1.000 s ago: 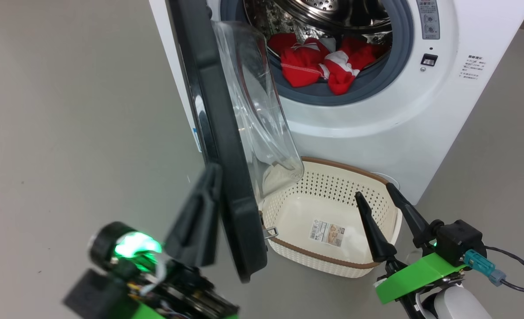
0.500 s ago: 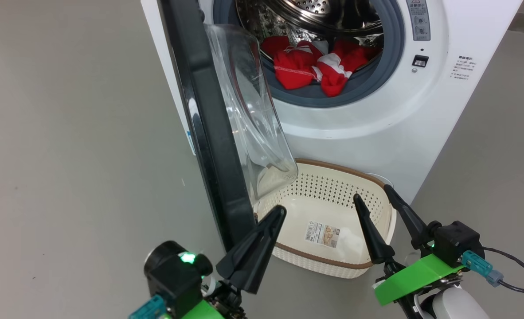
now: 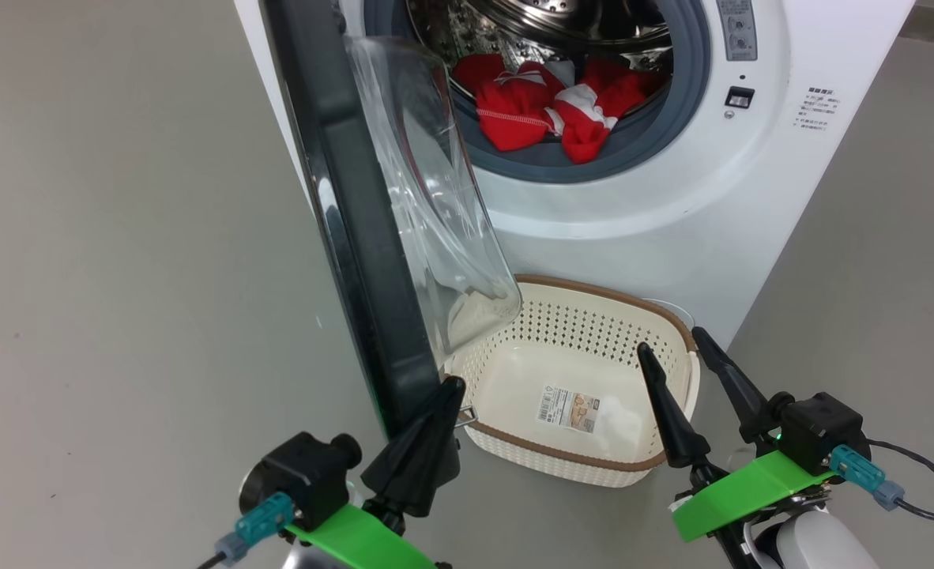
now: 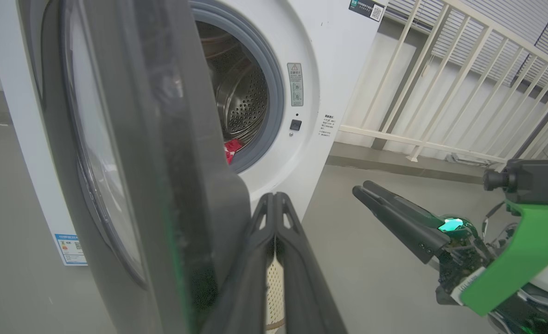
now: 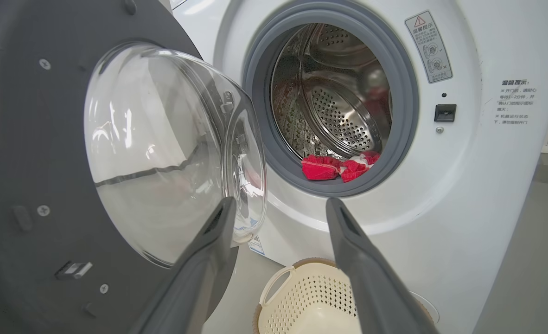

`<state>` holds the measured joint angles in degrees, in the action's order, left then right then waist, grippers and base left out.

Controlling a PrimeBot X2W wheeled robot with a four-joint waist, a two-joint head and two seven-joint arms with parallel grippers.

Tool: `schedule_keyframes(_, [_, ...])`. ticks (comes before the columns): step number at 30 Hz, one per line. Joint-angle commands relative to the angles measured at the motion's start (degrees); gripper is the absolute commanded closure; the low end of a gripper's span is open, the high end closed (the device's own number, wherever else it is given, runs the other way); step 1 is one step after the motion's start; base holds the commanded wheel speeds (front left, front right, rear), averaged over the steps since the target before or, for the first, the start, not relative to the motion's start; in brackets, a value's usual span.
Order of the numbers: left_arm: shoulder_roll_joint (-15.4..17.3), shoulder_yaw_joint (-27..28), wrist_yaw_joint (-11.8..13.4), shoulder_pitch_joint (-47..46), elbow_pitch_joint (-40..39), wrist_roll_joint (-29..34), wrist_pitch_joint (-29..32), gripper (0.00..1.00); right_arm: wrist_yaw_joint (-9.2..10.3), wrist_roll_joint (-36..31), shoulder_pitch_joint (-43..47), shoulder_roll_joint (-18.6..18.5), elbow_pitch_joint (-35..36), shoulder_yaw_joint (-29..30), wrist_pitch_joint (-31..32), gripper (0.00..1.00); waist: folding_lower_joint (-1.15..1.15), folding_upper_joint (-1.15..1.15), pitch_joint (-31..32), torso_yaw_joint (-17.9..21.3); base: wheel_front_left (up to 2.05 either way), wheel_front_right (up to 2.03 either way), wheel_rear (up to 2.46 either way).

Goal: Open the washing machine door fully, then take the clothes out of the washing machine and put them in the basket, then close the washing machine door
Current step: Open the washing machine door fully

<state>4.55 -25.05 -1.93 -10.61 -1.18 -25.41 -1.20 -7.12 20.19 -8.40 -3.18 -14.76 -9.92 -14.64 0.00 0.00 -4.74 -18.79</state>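
Inside the washer (image 3: 672, 205), clothes (image 3: 514, 111) are waiting beyond the open door (image 3: 340, 237), basket (image 3: 554, 464) sitting empty, left fingers (image 3: 419, 454) closed, right fingers (image 3: 667, 415) open.

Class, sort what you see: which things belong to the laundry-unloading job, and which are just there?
Job: washing machine door, clothes, washing machine, basket.
Just there: white railing, warning label.

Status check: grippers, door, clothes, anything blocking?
Left gripper shut, empty, at lower edge of door; right gripper open above basket. Door swung open. Clothes inside washing machine; basket empty. Door's glass bulges over basket's left rim.
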Motion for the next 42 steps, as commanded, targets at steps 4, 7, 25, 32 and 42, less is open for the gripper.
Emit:
schedule_keyframes(4, [0.1, 2.6, 1.3, -2.8, -0.1, 0.6, -1.5, 1.00, -0.36, -0.6, -0.2, 0.3, 1.2, -0.9, -0.4, 0.00, 0.00, 0.00, -0.4, 0.1, 0.00, 0.00, 0.00])
schedule_keyframes(7, [0.1, 2.8, 1.9, -2.8, 0.1, 0.6, -2.0, 1.00, -0.36, -0.8, -0.3, 0.3, 1.1, -0.8, -0.4, 0.00, 0.00, 0.00, -0.5, 0.0, 0.00, 0.00, 0.00])
schedule_keyframes(25, [0.8, 4.7, 3.6, -0.7, 0.0, -0.6, -4.1, 1.00, -0.36, -1.6, -0.3, 0.3, 0.6, -0.4, -0.4, 0.00, 0.00, 0.00, -0.8, -3.2, 0.00, 0.00, 0.00])
schedule_keyframes(32, [1.3, 5.7, 4.6, 0.1, 0.1, -0.9, -4.7, 1.00, -0.36, -1.6, 0.0, 0.3, 0.4, -0.6, -0.4, 0.00, 0.00, 0.00, -0.7, -5.0, 0.00, 0.00, 0.00])
schedule_keyframes(42, [2.1, 7.2, 6.0, 1.1, -0.4, -1.4, -5.4, 1.00, -0.36, -2.1, 0.2, 0.3, 0.3, -0.5, -0.4, 0.00, 0.00, 0.00, -0.6, -6.8, 0.00, 0.00, 0.00])
